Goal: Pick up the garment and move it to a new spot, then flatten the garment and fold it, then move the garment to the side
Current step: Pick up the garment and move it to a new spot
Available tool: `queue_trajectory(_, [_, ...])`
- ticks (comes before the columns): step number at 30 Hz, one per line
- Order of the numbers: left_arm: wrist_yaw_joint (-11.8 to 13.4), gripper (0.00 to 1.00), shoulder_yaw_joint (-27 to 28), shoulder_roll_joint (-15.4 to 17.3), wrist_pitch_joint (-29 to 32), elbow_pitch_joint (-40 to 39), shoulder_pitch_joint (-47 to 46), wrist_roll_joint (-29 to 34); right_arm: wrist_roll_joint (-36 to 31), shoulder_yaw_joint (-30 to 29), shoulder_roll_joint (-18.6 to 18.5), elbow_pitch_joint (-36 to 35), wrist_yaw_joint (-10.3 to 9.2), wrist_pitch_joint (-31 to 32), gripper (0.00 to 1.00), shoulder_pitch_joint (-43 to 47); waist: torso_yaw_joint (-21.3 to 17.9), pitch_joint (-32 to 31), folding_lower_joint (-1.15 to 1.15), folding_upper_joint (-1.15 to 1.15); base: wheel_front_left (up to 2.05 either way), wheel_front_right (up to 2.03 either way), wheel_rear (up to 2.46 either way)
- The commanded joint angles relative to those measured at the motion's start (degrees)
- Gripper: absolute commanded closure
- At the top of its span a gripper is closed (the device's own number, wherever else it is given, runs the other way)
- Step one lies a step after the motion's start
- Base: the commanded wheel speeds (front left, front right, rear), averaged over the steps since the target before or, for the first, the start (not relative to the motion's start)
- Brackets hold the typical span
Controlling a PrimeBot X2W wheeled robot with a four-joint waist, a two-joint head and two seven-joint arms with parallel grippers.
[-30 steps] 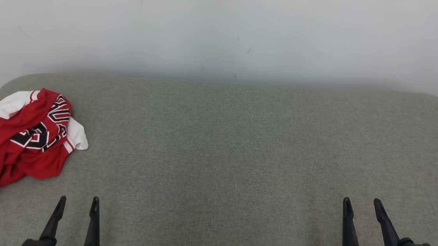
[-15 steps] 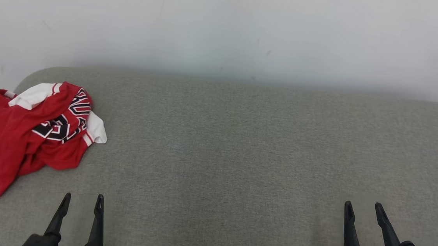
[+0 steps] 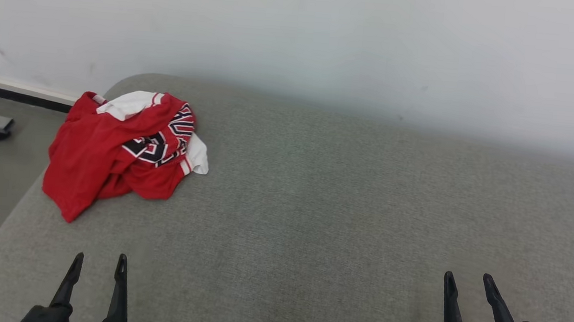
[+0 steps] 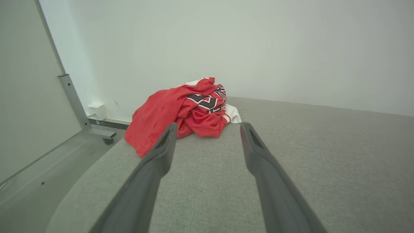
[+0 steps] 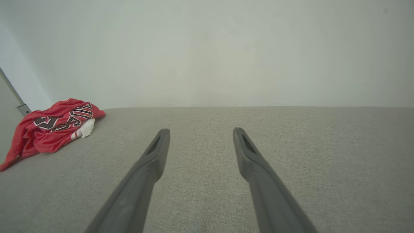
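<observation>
Near the bench's (image 3: 314,209) front edge, the left gripper (image 3: 100,258) and right gripper (image 3: 467,276) hover empty, fingers apart. The garment (image 3: 113,157) lies bunched at the far left corner: light, limp cloth, probably slick. Pinch a raised red fold on top; its collar can't be picked out.

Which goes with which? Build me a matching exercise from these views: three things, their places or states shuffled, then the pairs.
1. garment
2. left gripper
3. right gripper

A. open, lower right of the head view
B. crumpled, far left on the grey surface
C. open, lower left of the head view

Pairs: 1-B, 2-C, 3-A
</observation>
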Motion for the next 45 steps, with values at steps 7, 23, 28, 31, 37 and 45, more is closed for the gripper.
queue_trajectory(7, [0.4,0.0,0.3,0.6,0.2,0.4,0.4,-0.9,-0.2,0.3,-0.1,0.4,-0.12,-0.4,0.0,0.0,7.4,0.1,0.0,0.0,0.0,0.0,0.0])
queue_trajectory(23, [1.5,0.0,0.4,1.0,-0.3,0.5,0.9,-1.7,-0.6,1.2,-0.1,0.4,-0.12,-0.1,0.0,-0.3,13.8,0.4,0.0,0.0,0.0,0.0,0.0])
queue_trajectory(28, [2.0,0.0,0.4,1.1,-0.4,0.6,0.7,-2.0,-0.6,1.4,-0.1,0.5,-0.12,0.2,0.0,-0.6,14.4,0.4,0.0,0.0,0.0,0.0,0.0])
queue_trajectory(31, [2.3,0.0,0.5,1.1,-0.5,0.6,0.9,-2.0,-0.6,1.6,-0.1,0.8,-0.12,0.1,0.0,-0.7,14.5,0.4,0.0,0.0,0.0,0.0,0.0])
queue_trajectory(37, [2.9,0.0,0.8,1.2,-0.7,0.6,1.0,-2.3,-0.5,2.2,-0.1,1.2,-0.12,0.0,0.0,-1.0,13.7,0.4,0.0,0.0,0.0,0.0,0.0])
queue_trajectory(45, [2.2,0.0,1.4,2.5,-0.6,-0.2,-4.7,-3.2,-2.7,2.7,-0.1,0.5,-0.12,0.8,0.0,-3.5,8.2,3.2,0.0,0.0,0.0,0.0,0.0])
